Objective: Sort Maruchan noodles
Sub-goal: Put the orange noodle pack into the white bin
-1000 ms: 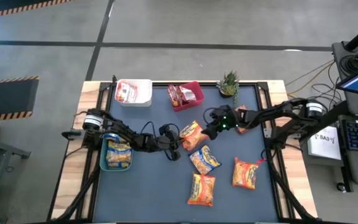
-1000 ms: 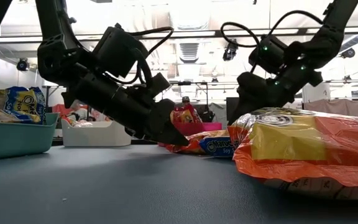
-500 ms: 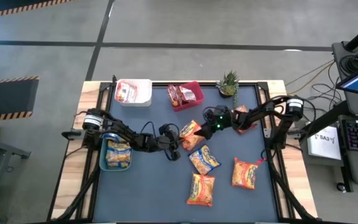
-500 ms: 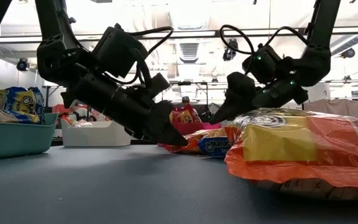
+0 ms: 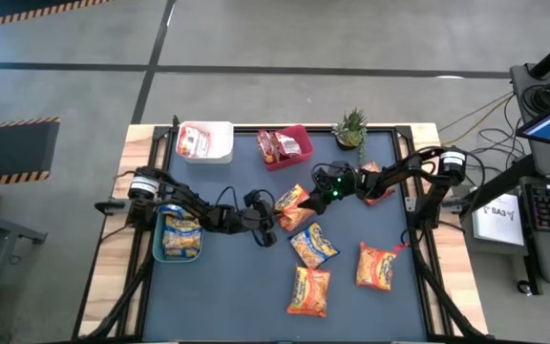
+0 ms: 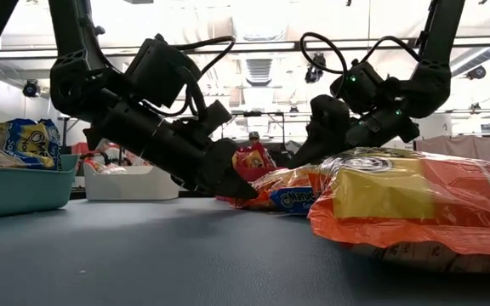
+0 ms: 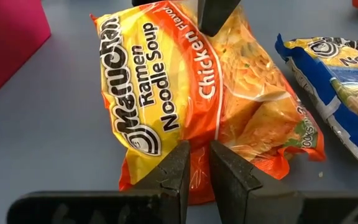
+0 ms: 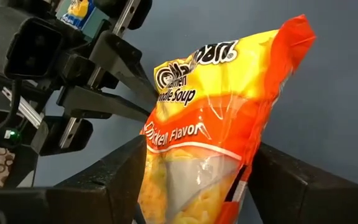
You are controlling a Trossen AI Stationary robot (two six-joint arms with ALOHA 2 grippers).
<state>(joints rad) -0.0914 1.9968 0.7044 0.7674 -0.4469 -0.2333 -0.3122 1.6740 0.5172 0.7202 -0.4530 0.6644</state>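
An orange Maruchan chicken packet point(image 5: 294, 204) lies mid-table between my two grippers. My left gripper point(image 7: 196, 171) is shut on its near end seam. My right gripper point(image 8: 197, 152) reaches in from the table's right, with the packet's other end between its fingers. In the low view that end point(image 6: 289, 177) tilts up off the table. Loose on the table lie a yellow-blue packet point(image 5: 313, 246) and two orange ones point(image 5: 310, 290) point(image 5: 377, 266). Another packet point(image 5: 375, 182) lies partly under my right arm. My left gripper pinches the packet's end seam point(image 7: 195, 163) between its two fingers, slanting down from the table's left and lying along the packet. That end stays low at the table. My right gripper has a finger point(image 8: 120, 171) against each long side of the packet's far end point(image 8: 166, 155), slanting down from the right. The packet bows between the fingers.
A white bin point(image 5: 220, 153) and a pink bin point(image 5: 304, 143) stand at the far edge, each holding packets. A teal bin point(image 5: 159, 244) with yellow-blue packets sits at the left under my left arm. A small potted plant point(image 5: 351, 127) stands far right.
My right gripper has moved toward the table's left, onto the orange packet, tipping its fingers lower. It then held still. The packet's far end has risen a little. My left gripper has kept its hold.
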